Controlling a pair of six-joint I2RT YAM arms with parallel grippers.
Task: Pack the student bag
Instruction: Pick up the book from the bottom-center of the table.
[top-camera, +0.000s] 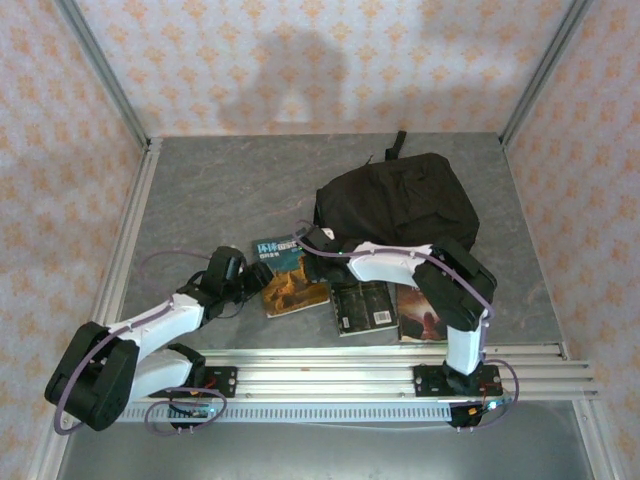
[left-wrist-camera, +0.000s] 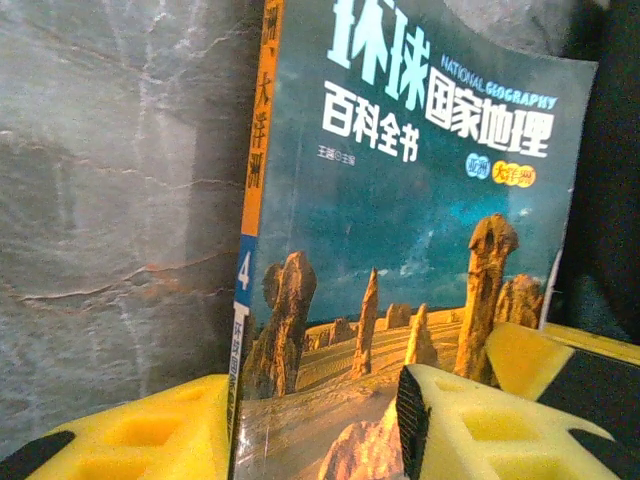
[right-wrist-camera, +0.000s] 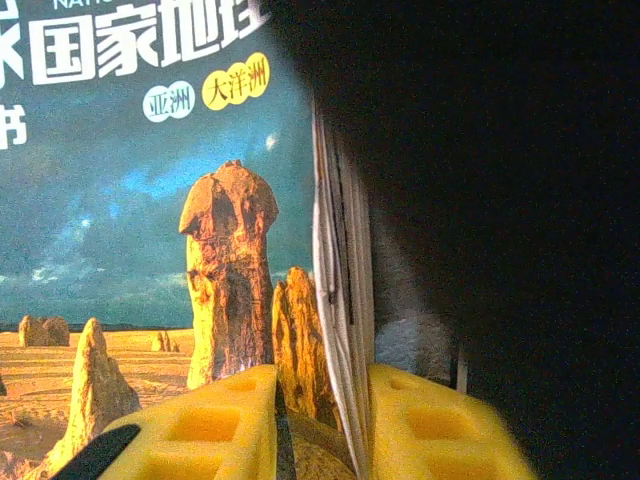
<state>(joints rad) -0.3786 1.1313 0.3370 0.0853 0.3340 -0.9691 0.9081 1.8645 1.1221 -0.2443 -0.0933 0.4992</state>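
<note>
The student bag, a large black backpack, lies at the back right of the grey table; its black fabric rises just past the book. A geography book with a teal sky and orange rock pillars lies in front of it. My left gripper is at the book's spine. In the left wrist view the book sits with that spine edge between the open jaws of the left gripper, one pad beside the spine, the other over the cover. My right gripper is closing on the book's page edge.
Two more books lie side by side right of the geography book, a dark one and a reddish one, partly under the right arm. An aluminium rail runs along the table's near edge. Patterned walls and metal posts enclose the table.
</note>
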